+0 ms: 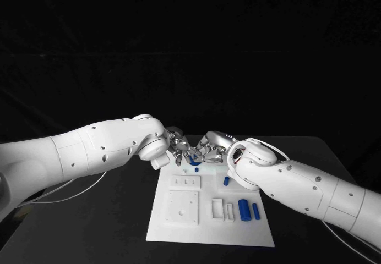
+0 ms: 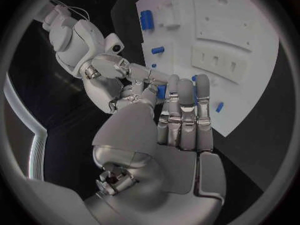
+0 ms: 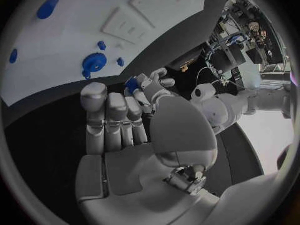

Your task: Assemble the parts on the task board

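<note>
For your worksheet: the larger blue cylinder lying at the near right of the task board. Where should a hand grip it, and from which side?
Probably from above, fingers pinching across the middle of the larger blue cylinder. It lies flat, its long sides facing a white block and a slimmer blue cylinder.

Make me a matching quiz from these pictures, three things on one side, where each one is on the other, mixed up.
Things:
1. white rectangular task board
2. pair of blue cylinder parts
3. small blue part between both hands' fingertips

Places:
A. at the board's far edge
B. in the middle of the black table
C. at the board's near right corner

Pairs: 1-B, 2-C, 3-A
</note>
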Controlling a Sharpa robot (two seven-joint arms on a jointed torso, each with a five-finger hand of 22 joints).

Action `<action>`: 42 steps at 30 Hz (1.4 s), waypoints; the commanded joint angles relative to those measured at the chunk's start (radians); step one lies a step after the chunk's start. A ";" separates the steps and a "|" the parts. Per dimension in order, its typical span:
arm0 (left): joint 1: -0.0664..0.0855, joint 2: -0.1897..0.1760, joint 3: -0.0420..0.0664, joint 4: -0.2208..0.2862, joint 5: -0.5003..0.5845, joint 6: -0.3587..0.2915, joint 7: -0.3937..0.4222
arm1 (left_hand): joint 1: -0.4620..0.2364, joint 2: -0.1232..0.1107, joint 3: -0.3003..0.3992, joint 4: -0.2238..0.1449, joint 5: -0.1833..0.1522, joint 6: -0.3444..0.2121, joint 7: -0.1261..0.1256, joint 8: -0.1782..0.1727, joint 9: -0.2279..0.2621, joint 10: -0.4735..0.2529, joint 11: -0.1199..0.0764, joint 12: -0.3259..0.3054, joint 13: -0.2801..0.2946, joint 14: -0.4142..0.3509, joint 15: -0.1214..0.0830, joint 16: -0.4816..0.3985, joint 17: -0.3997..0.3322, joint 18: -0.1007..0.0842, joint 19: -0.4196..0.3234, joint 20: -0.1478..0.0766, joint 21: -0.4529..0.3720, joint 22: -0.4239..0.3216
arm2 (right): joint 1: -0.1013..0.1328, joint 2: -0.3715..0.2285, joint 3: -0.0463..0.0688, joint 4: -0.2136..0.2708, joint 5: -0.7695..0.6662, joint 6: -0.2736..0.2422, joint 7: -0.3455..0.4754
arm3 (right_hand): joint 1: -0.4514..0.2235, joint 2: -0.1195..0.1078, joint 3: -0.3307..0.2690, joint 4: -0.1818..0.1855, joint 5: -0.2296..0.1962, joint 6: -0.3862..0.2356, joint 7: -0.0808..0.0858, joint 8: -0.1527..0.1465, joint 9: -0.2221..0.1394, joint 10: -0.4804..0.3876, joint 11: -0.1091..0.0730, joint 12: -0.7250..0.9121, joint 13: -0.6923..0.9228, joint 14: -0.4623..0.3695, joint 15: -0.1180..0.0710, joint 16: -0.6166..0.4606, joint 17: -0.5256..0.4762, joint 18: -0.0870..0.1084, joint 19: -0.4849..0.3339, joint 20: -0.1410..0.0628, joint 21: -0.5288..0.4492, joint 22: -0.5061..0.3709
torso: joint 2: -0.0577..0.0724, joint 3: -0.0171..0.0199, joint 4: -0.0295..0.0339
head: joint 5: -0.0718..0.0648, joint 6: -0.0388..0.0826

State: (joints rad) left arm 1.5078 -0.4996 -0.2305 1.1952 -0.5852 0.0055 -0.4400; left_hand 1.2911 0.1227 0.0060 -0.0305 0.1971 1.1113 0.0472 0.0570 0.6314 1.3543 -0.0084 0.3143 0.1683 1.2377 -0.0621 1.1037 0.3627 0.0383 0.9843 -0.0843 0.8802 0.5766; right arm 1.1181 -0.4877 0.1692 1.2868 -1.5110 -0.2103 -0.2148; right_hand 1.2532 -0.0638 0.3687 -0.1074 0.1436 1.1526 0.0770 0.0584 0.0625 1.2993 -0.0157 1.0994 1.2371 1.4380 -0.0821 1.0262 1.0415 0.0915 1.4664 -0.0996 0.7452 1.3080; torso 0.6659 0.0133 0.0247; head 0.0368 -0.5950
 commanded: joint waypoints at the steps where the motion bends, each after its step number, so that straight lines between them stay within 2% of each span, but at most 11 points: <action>1: -0.002 0.001 -0.001 -0.002 0.005 0.018 0.017 | 0.027 0.016 0.016 -0.025 0.015 -0.002 -0.008 0.008 0.000 0.005 -0.004 -0.005 -0.003 -0.004 -0.005 0.004 0.002 -0.005 -0.004 -0.002 0.006 0.003 | 0.000 0.001 0.001 -0.002 -0.011 0.015 0.003 | 0.002 -0.005 0.000 0.003 0.003 0.003 0.001 0.004 0.002 -0.001 -0.003 -0.004 -0.001 0.007 -0.002 -0.006 0.001 0.001 0.053 -0.003 -0.002 0.085 | 0.000 -0.0001 0.0008 | -0.001 -0.001; 9: -0.002 -0.003 -0.001 -0.003 0.018 0.013 0.026 | 0.030 0.036 0.047 -0.079 0.044 0.000 -0.003 0.010 0.018 0.021 -0.004 -0.020 -0.016 -0.003 -0.007 0.009 0.005 -0.001 -0.009 -0.004 0.018 0.017 | -0.002 -0.001 -0.001 -0.006 -0.011 0.017 0.002 | 0.001 -0.006 -0.001 0.004 0.004 0.001 0.002 0.003 0.001 -0.002 -0.003 -0.005 -0.002 0.007 -0.002 -0.007 0.001 0.002 0.053 -0.003 -0.004 0.085 | -0.001 0.0007 0.0000 | -0.001 -0.003; 16: -0.002 -0.005 -0.001 -0.003 0.029 0.014 0.032 | -0.009 0.030 0.070 -0.092 0.105 0.036 -0.015 0.011 0.059 0.047 -0.013 -0.021 -0.019 0.006 -0.014 0.026 0.015 -0.002 -0.008 -0.011 0.032 0.029 | -0.003 -0.003 -0.002 -0.007 -0.011 0.012 -0.002 | -0.009 -0.016 -0.005 0.014 0.003 -0.024 0.008 0.003 0.001 -0.005 0.001 -0.008 -0.004 0.006 0.001 -0.012 -0.003 0.003 0.053 -0.001 -0.008 0.084 | -0.001 0.0009 0.0004 | 0.004 0.002; 17: -0.002 -0.005 -0.001 -0.004 0.029 0.014 0.032 | -0.021 0.024 0.069 -0.089 0.145 0.049 -0.019 0.016 0.069 0.054 -0.016 -0.018 -0.018 0.010 -0.016 0.031 0.018 -0.003 -0.007 -0.012 0.034 0.031 | -0.003 -0.003 -0.002 -0.007 -0.011 0.011 -0.002 | -0.010 -0.017 -0.006 0.015 0.002 -0.026 0.009 0.003 0.001 -0.005 0.002 -0.009 -0.004 0.006 0.001 -0.013 -0.004 0.004 0.052 -0.001 -0.010 0.084 | -0.001 0.0009 0.0004 | 0.004 0.002; 21: -0.002 -0.006 -0.001 -0.004 0.030 0.012 0.034 | -0.047 0.002 0.091 -0.101 0.226 0.074 -0.030 0.022 0.115 0.076 -0.026 -0.008 -0.012 0.019 -0.025 0.058 0.033 -0.005 -0.001 -0.022 0.046 0.039 | -0.003 -0.004 -0.002 -0.009 -0.011 0.005 -0.004 | -0.019 -0.032 -0.026 0.034 0.005 -0.058 0.016 0.003 0.000 -0.011 0.007 -0.017 -0.010 0.005 0.005 -0.019 -0.009 0.007 0.052 0.003 -0.019 0.081 | -0.001 0.0017 -0.0016 | 0.006 0.002; 23: -0.002 -0.006 -0.002 -0.004 0.024 0.003 0.038 | -0.074 -0.016 0.106 -0.107 0.300 0.102 -0.042 0.033 0.151 0.103 -0.034 0.009 -0.002 0.031 -0.036 0.091 0.051 -0.007 0.005 -0.030 0.056 0.046 | -0.003 -0.006 -0.002 -0.009 -0.011 0.007 -0.003 | -0.028 -0.049 -0.052 0.050 0.013 -0.075 0.021 0.003 0.000 -0.015 0.011 -0.023 -0.015 0.003 0.008 -0.026 -0.015 0.009 0.051 0.005 -0.028 0.079 | -0.001 0.0019 -0.0013 | 0.006 0.000; 25: -0.002 -0.006 -0.002 -0.006 0.013 -0.006 0.043 | -0.103 -0.028 0.125 -0.116 0.335 0.122 -0.049 0.037 0.180 0.123 -0.043 0.022 0.006 0.041 -0.044 0.123 0.072 -0.009 0.012 -0.039 0.065 0.052 | -0.004 -0.008 -0.002 -0.010 -0.011 0.009 -0.003 | -0.039 -0.068 -0.107 0.069 0.068 -0.103 0.027 0.005 0.000 -0.020 0.016 -0.028 -0.019 0.001 0.011 -0.031 -0.019 0.011 0.049 0.008 -0.040 0.076 | -0.001 0.0022 -0.0015 | 0.006 0.000; 28: -0.002 -0.004 -0.004 -0.011 0.000 -0.020 0.051 | -0.146 -0.044 0.176 -0.145 0.374 0.146 -0.056 0.016 0.225 0.139 -0.045 0.029 0.016 0.040 -0.049 0.136 0.098 -0.014 0.014 -0.046 0.070 0.056 | -0.004 -0.012 -0.002 -0.010 -0.011 0.010 -0.003 | -0.003 -0.060 -0.250 0.117 0.097 -0.187 0.037 0.004 -0.001 -0.039 0.025 -0.037 -0.028 -0.009 0.018 -0.043 -0.030 0.017 0.046 0.015 -0.065 0.071 | 0.000 0.0020 -0.0018 | 0.005 0.005; 32: -0.004 -0.003 -0.007 -0.015 -0.007 -0.030 0.051 | -0.168 -0.050 0.201 -0.166 0.391 0.154 -0.057 0.010 0.252 0.146 -0.047 0.033 0.024 0.046 -0.050 0.132 0.115 -0.013 0.015 -0.047 0.072 0.059 | -0.006 -0.023 -0.002 -0.005 -0.011 0.002 0.000 | 0.022 -0.069 -0.313 0.165 0.063 -0.284 0.048 -0.001 -0.005 -0.054 0.034 -0.038 -0.036 -0.014 0.024 -0.045 -0.034 0.021 0.047 0.021 -0.082 0.070 | 0.000 0.0030 -0.0012 | 0.001 0.007; 38: -0.006 -0.003 -0.010 -0.016 -0.019 -0.037 0.044 | -0.176 -0.052 0.209 -0.180 0.407 0.160 -0.058 0.009 0.254 0.149 -0.049 0.037 0.029 0.053 -0.052 0.127 0.131 -0.012 0.018 -0.048 0.075 0.063 | -0.012 -0.068 -0.001 0.031 -0.005 -0.017 0.009 | 0.060 -0.104 -0.353 0.256 0.052 -0.316 0.051 -0.003 -0.006 -0.066 0.038 -0.034 -0.051 -0.021 0.027 -0.046 -0.042 0.026 0.048 0.026 -0.101 0.071 | -0.001 0.0029 0.0016 | 0.000 0.001; 42: -0.008 -0.010 -0.010 -0.011 -0.035 -0.038 0.036 | -0.180 -0.054 0.209 -0.184 0.409 0.164 -0.059 0.009 0.252 0.151 -0.050 0.040 0.030 0.057 -0.052 0.124 0.138 -0.012 0.019 -0.048 0.076 0.063 | -0.018 -0.139 0.019 0.077 0.037 0.009 0.029 | 0.082 -0.114 -0.362 0.271 0.055 -0.322 0.053 -0.003 -0.007 -0.080 0.040 -0.041 -0.061 -0.029 0.030 -0.052 -0.049 0.028 0.044 0.028 -0.129 0.066 | -0.001 0.0022 -0.0001 | 0.002 0.001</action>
State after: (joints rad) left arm 1.5002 -0.5070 -0.2409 1.1802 -0.5958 -0.0176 -0.4067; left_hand 1.1174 0.0683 0.1778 -0.1703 0.6031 1.1584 0.0941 0.0630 0.7606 1.4657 -0.0515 0.3485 0.1972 1.2830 -0.1109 1.2314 0.4992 0.0382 0.9987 -0.1273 0.9498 0.6384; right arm 1.1004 -0.6090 0.1835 1.3517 -1.5041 -0.2140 -0.2100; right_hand 1.3284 -0.1778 0.0070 0.1603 0.1975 0.8326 0.1293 0.0597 0.0570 1.2256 0.0251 1.0632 1.1766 1.4146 -0.0519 0.9769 0.9932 0.1042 1.4648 -0.0765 0.6188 1.3076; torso 0.6655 0.0160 0.0260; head 0.0360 -0.5941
